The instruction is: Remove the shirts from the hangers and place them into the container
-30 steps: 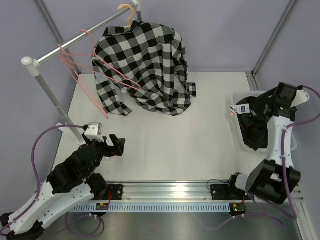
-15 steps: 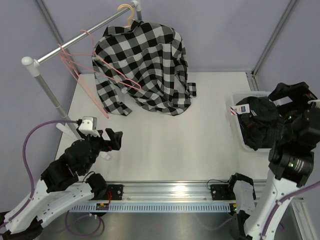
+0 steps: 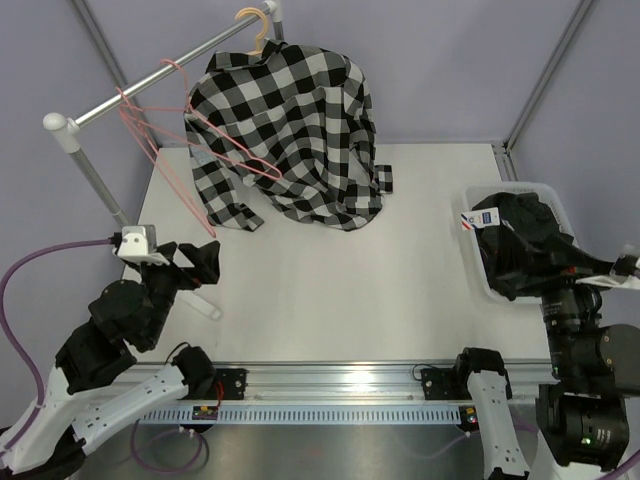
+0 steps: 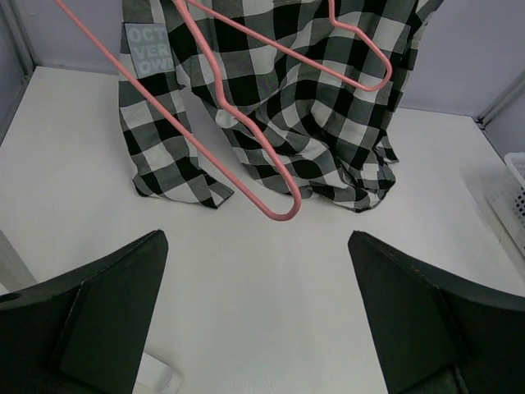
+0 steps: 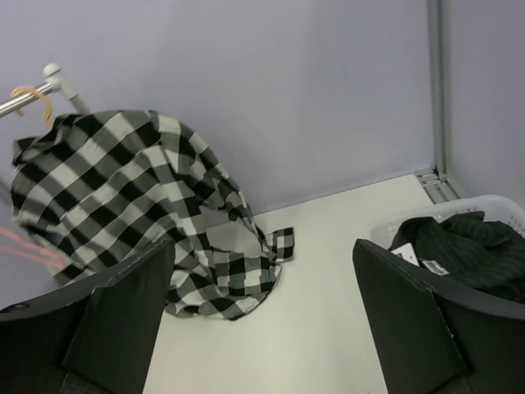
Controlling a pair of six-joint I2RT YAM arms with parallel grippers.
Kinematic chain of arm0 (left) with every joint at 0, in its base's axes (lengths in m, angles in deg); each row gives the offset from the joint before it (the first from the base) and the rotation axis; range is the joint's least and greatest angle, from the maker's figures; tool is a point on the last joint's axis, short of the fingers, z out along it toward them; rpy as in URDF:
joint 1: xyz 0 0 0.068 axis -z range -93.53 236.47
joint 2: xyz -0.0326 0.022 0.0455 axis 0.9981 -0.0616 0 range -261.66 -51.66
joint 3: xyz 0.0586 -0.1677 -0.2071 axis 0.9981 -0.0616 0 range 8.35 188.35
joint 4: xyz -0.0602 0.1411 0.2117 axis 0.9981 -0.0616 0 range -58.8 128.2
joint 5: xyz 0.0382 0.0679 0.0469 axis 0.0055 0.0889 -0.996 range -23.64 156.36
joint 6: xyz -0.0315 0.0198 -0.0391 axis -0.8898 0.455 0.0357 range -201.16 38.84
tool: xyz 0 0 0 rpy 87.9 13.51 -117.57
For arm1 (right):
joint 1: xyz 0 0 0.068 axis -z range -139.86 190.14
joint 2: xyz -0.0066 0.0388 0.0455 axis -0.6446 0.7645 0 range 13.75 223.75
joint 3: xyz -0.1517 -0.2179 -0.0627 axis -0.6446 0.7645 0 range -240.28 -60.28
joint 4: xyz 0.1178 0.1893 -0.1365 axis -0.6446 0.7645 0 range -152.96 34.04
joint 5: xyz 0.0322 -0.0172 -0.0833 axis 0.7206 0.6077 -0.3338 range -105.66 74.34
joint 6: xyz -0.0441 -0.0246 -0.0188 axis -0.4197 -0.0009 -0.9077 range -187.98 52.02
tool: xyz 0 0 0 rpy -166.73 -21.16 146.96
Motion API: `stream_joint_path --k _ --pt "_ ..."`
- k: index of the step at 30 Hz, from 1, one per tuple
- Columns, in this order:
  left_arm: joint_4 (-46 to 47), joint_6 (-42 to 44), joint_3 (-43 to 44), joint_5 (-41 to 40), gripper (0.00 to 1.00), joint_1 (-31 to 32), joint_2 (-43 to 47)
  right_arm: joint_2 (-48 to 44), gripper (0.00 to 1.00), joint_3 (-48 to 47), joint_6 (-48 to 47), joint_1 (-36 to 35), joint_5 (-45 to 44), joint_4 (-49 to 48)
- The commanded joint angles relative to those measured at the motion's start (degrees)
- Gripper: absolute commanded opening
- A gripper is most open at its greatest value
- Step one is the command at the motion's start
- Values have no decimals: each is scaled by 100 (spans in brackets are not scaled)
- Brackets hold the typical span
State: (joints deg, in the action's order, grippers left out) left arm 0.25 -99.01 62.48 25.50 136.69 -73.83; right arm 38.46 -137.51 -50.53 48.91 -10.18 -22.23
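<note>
The black-and-white checked shirt point(image 3: 290, 130) hangs from a beige hanger point(image 3: 255, 30) on the rail, its hem resting on the table. It also shows across the top of the left wrist view point(image 4: 320, 123) and sits at the left of the right wrist view point(image 5: 123, 197). Two bare pink hangers point(image 3: 160, 140) dangle left of it, crossing in front of the cloth point(image 4: 271, 172). A dark shirt point(image 3: 520, 250) lies heaped in the white container point(image 3: 548, 192) at the right. My left gripper point(image 3: 195, 265) is open and empty above the table's left side. My right gripper point(image 5: 262, 328) is open and empty, raised near the container.
The silver rail point(image 3: 150, 85) runs diagonally at the back left on a white post, whose foot point(image 3: 205, 305) lies just beside my left gripper. Grey walls and metal frame posts point(image 5: 435, 82) enclose the table. The container's lattice wall point(image 4: 513, 197) shows at the far right.
My right arm has lifted out of the container and drawn back toward the near edge, leaving the dark shirt inside; its jaws widened. My left arm has risen, shifting slightly to the left.
</note>
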Motion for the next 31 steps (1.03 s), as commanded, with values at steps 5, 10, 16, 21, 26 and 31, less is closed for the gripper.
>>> stream_joint_path --k 5,10,16,21,26,31 --pt "297 167 -288 -800 99 -12 503 -1124 99 717 -638 -842 -494 154" --pt "420 238 -648 -959 99 -12 758 -1732 100 1192 -726 -1193 -820 313" --pt "543 176 -1105 -1047 99 -12 987 -2374 99 1570 -805 -1299 -1127 401" --pt "710 220 -1378 -1055 99 -12 978 -2427 100 1738 -787 -1326 -1110 374" --pt "710 299 -1475 -1038 99 -29 820 -2681 99 1860 -787 -1317 -1136 313" --pt "816 431 -1572 -915 99 -73 697 -2744 100 1844 -831 -1326 -1198 365"
